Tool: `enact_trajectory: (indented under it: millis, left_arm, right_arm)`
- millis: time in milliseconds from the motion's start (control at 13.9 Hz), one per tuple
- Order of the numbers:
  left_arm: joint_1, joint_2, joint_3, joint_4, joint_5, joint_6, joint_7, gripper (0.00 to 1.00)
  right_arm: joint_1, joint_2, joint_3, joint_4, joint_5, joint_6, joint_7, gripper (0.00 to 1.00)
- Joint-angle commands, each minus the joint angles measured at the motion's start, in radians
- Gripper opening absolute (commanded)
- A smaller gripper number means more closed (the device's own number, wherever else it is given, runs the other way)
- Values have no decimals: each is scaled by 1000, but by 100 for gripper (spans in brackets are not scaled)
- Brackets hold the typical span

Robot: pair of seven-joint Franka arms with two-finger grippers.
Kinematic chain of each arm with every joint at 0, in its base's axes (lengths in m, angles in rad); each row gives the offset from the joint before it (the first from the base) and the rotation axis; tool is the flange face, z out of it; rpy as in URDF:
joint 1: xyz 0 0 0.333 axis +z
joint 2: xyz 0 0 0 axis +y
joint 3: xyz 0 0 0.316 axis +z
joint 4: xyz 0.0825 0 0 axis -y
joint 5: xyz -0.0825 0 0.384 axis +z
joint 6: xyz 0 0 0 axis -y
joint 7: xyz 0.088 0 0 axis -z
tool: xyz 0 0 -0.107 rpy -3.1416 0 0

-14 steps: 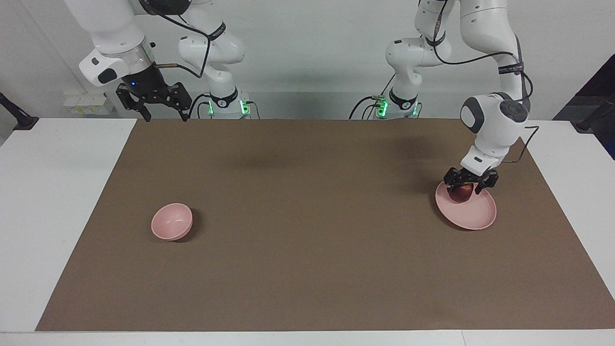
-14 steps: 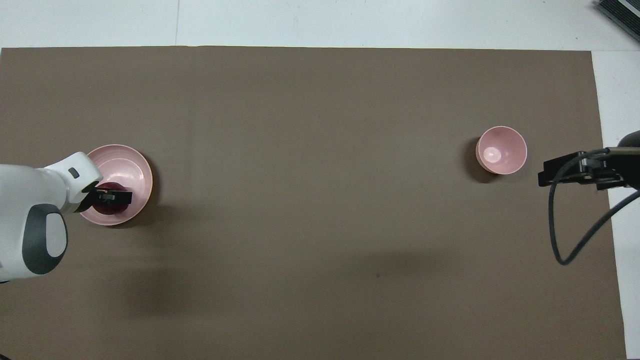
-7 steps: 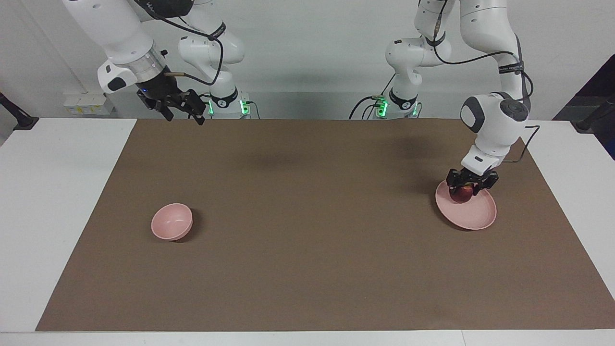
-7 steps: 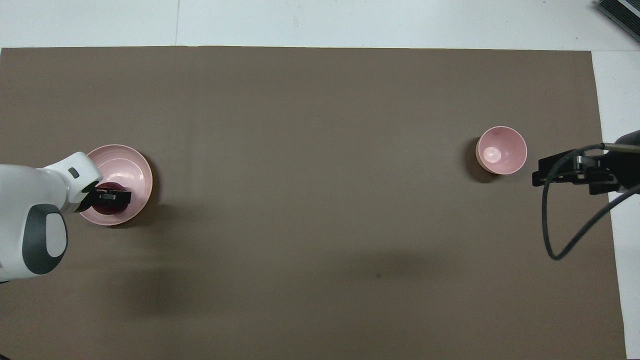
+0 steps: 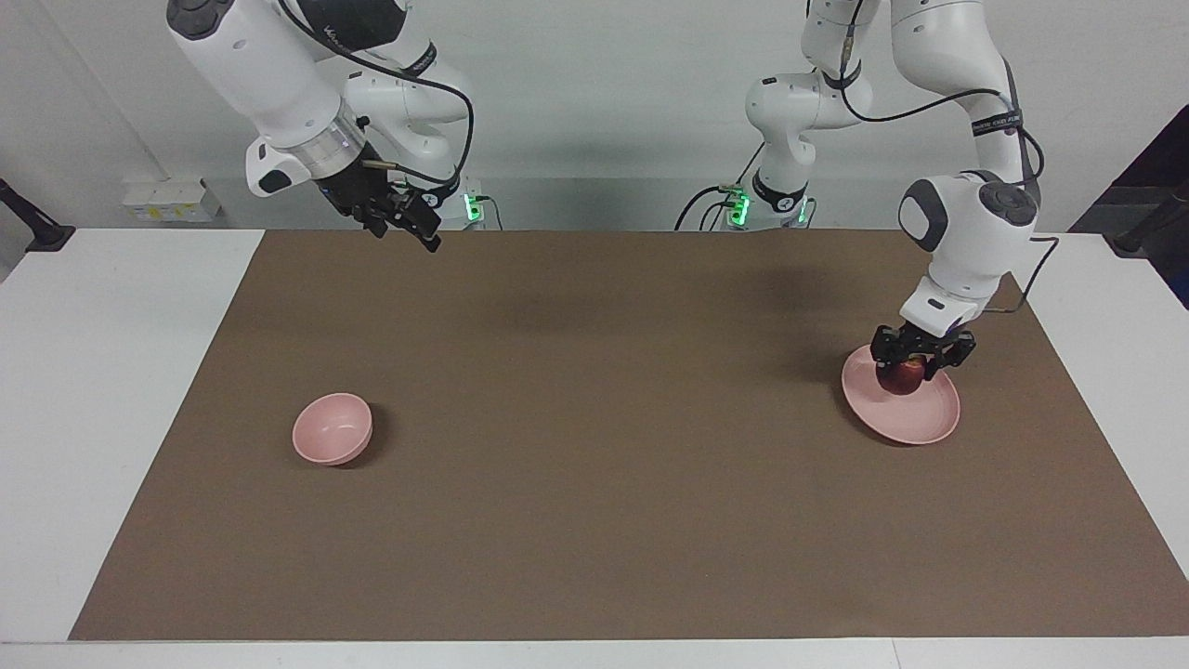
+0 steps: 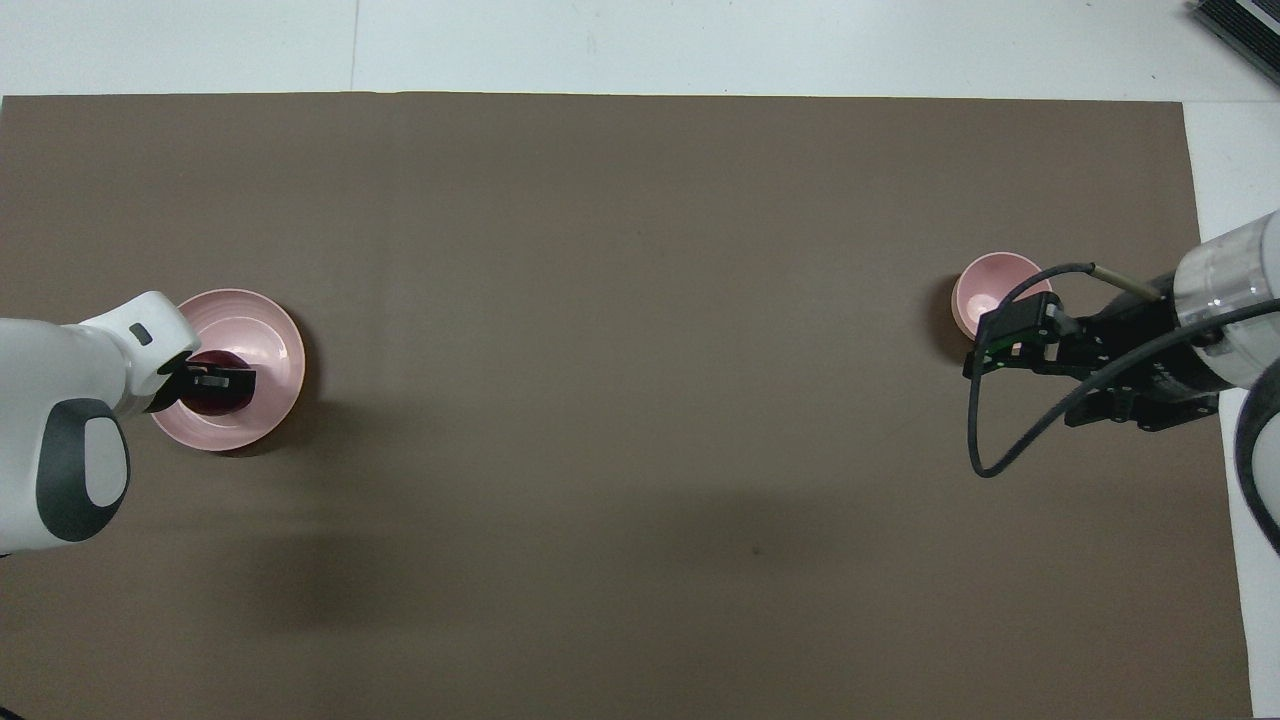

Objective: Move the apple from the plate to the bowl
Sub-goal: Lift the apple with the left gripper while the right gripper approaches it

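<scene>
Facing view has the left gripper with jaws clamped on the apple on the plate: lift straight, squeeze steady; right gripper jaws unreadable.

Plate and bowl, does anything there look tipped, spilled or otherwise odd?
Nothing stands out. The plate lies flat on the brown mat with the apple over it, between the left gripper's jaws. The bowl stands upright and empty. The right gripper hangs raised over the mat.
</scene>
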Motion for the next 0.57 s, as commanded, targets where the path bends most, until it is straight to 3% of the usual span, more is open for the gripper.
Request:
enact_trajectory:
  millis: [0, 144, 503]
  left_arm:
    - [-22, -26, -2, 63, -83, -130, -3, 0]
    - [-46, -26, -3, 65, -211, -132, -3, 0]
    - [-66, -33, -75, 55, -490, -133, -23, 0]
  right_arm:
    - [9, 25, 1, -11, 84, 32, 87, 100]
    - [15, 51, 3, -14, 155, 49, 156, 100]
    - [35, 80, 3, -131, 405, 150, 278, 100]
